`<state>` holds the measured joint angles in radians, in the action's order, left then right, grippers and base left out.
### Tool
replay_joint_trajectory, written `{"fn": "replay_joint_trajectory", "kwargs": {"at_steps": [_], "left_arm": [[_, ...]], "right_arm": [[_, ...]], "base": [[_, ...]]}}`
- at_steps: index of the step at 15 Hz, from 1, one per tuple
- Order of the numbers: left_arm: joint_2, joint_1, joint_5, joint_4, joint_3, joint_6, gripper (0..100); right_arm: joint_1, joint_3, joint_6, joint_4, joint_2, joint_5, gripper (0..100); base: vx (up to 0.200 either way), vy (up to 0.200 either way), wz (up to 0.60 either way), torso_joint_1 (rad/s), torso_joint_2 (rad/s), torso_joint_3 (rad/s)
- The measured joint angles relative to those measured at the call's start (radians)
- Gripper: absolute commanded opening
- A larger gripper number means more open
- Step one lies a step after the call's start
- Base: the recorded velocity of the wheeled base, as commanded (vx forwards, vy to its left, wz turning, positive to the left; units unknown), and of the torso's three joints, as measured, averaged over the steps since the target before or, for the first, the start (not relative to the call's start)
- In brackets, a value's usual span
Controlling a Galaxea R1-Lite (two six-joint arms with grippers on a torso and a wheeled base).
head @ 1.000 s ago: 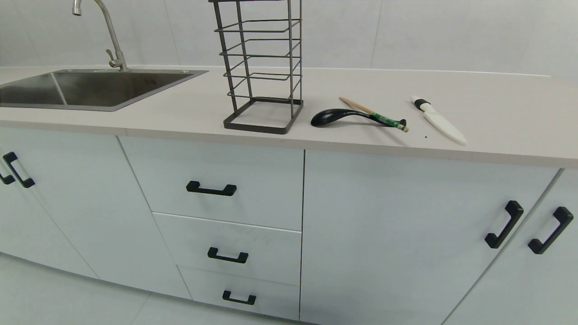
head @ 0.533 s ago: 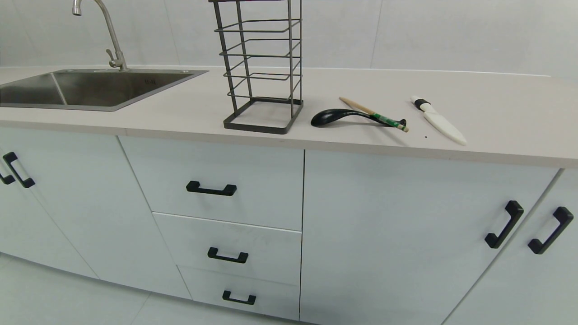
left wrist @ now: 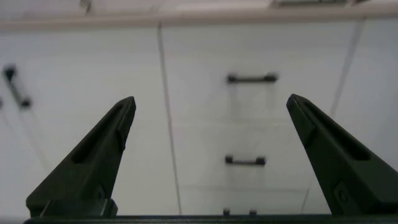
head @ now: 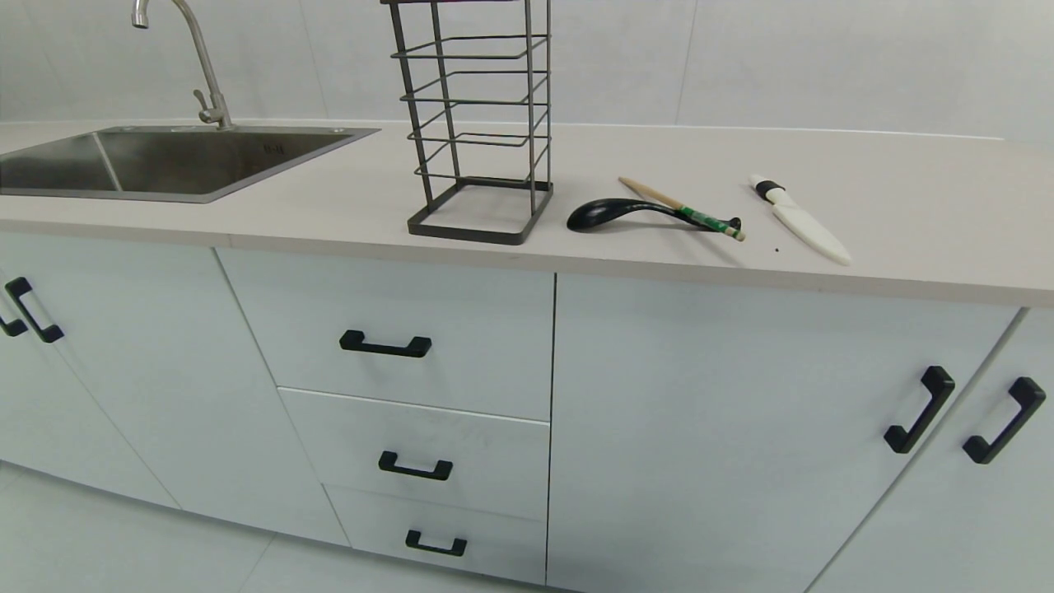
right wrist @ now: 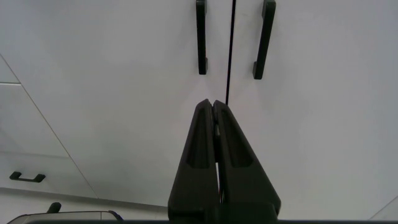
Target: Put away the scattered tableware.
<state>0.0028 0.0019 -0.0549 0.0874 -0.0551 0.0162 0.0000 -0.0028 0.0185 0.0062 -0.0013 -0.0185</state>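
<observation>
On the countertop (head: 329, 206) lie a black spoon (head: 613, 213), a wooden chopstick with a green band (head: 680, 208) crossing the spoon's handle, and a white knife with a black band (head: 797, 218) further right. A tall black wire rack (head: 478, 123) stands left of them. My left gripper (left wrist: 211, 102) is open, low in front of the white drawer fronts with nothing between its fingers. My right gripper (right wrist: 214, 107) is shut with nothing held, facing the cabinet doors below the counter.
A steel sink (head: 165, 156) with a faucet (head: 193, 58) sits at the counter's far left. Below are three drawers with black handles (head: 385, 344) and cabinet doors with vertical black handles (head: 918, 410). Pale tiled floor lies beneath.
</observation>
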Motion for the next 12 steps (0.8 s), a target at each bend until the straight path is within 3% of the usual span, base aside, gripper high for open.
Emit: {"fn": "replay_joint_trajectory", "kwargs": {"at_steps": [3, 4, 5, 9, 12], "left_arm": [[0.041, 0.014, -0.139, 0.024, -0.167, 0.005, 100], [0.062, 0.016, -0.151, 0.017, -0.185, 0.016, 100], [0.093, 0.015, -0.168, 0.015, -0.194, 0.053, 100], [0.269, 0.011, -0.271, 0.013, -0.222, 0.289, 100], [0.444, 0.004, -0.317, 0.014, -0.244, 0.487, 100]], "right_arm": [[0.0, 0.0, 0.0, 0.0, 0.0, 0.0, 0], [0.0, 0.0, 0.0, 0.0, 0.0, 0.0, 0], [0.0, 0.0, 0.0, 0.0, 0.0, 0.0, 0], [0.0, 0.0, 0.0, 0.0, 0.0, 0.0, 0], [0.0, 0.0, 0.0, 0.0, 0.0, 0.0, 0]], "base": [[0.0, 0.0, 0.0, 0.0, 0.0, 0.0], [0.0, 0.0, 0.0, 0.0, 0.0, 0.0], [0.0, 0.0, 0.0, 0.0, 0.0, 0.0], [0.0, 0.0, 0.0, 0.0, 0.0, 0.0], [0.0, 0.0, 0.0, 0.0, 0.0, 0.0]]}}
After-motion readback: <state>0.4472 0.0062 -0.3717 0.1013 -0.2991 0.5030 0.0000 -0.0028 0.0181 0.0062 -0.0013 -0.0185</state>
